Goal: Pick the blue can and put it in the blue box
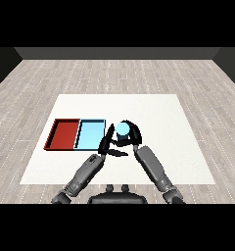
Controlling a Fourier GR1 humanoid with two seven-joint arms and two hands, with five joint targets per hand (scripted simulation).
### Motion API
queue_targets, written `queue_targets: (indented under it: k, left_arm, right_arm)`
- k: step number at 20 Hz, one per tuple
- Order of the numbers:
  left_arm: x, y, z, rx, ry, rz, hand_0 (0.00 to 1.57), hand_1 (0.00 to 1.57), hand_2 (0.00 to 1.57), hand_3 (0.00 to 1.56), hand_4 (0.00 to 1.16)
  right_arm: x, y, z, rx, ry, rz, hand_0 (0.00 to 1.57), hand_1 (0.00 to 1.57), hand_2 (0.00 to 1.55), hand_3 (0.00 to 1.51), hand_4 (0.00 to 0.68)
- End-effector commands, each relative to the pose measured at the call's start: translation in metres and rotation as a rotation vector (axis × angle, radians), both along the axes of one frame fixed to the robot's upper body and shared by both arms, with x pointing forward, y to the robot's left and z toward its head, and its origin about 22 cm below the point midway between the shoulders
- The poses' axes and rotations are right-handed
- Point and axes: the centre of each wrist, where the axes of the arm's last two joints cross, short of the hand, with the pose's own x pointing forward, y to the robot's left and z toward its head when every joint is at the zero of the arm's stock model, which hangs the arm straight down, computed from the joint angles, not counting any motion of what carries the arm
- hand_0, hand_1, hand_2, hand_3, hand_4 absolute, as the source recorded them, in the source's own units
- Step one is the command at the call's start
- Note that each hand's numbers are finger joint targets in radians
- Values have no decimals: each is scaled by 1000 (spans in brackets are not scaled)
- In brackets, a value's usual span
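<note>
— Presently, where is the blue can (123, 129)?

— Held upright in the right hand (130, 135), whose fingers curl round its sides, just to the right of the light blue tray (90, 135), not over it.

— Handling?

— Judged rigid, light and smooth-walled, so liable to slip; best taken round the middle of the body, as now.

— Appearance?

— Pale blue, round top facing up; the body is mostly hidden by the fingers.

— The left hand (107, 145)?

— Fingers straight, holding nothing, close beside the can at the tray's near right corner. The red tray (62, 134) adjoins the blue one on its left.
</note>
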Motion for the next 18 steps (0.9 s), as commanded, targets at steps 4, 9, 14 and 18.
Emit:
queue_targets:
  k: [4,9,14,18]
  left_arm:
    - [10,-7,10,16,-3,1,0,0,0,0,0]
    - [21,-2,3,31,34,-12,0,0,0,0,0]
    - [20,-14,18,36,36,10,0,0,0,0,0]
    - [16,-26,32,32,8,-16,0,0,0,0,0]
  right_arm:
    - [15,10,-1,8,-24,6,1420,1420,1457,1363,559]
    - [4,16,3,14,-31,12,1429,1429,1458,1373,552]
    - [-3,17,1,7,-14,40,1428,1428,1461,1376,551]
    - [17,14,10,35,-17,46,1431,1431,1462,1374,533]
